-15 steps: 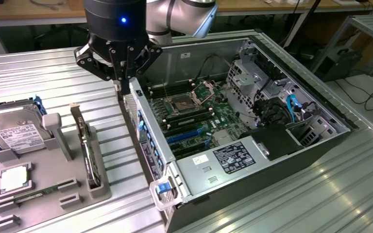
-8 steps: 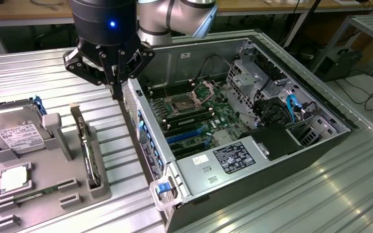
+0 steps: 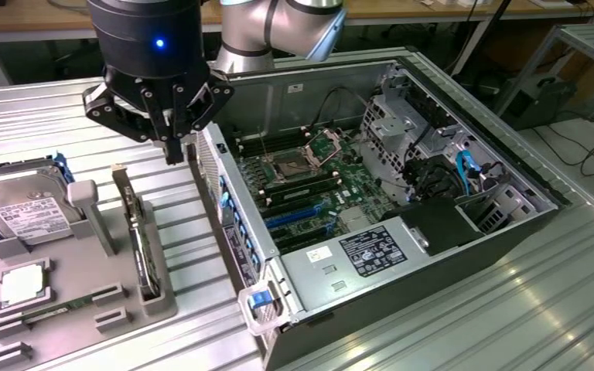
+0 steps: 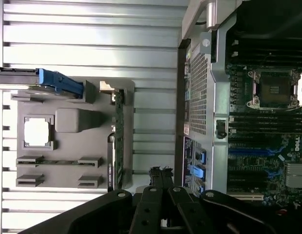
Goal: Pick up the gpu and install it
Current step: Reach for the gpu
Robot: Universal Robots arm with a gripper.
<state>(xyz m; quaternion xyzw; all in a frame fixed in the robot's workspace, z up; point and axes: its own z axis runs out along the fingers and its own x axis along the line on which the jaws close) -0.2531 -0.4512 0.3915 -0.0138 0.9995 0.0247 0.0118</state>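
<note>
My tool (image 3: 173, 151) is clenched, empty; gpu (image 3: 138, 239) stands on edge in tray (image 3: 70, 270), lower, toward exterior view's left, long axis parallel to case (image 3: 276, 100) side.

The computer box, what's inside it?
Inside the computer box you can see a green motherboard with a square chip socket, blue slots and a blue cable. A black cover and a grey labelled box hide whatever sits beneath them.
</note>
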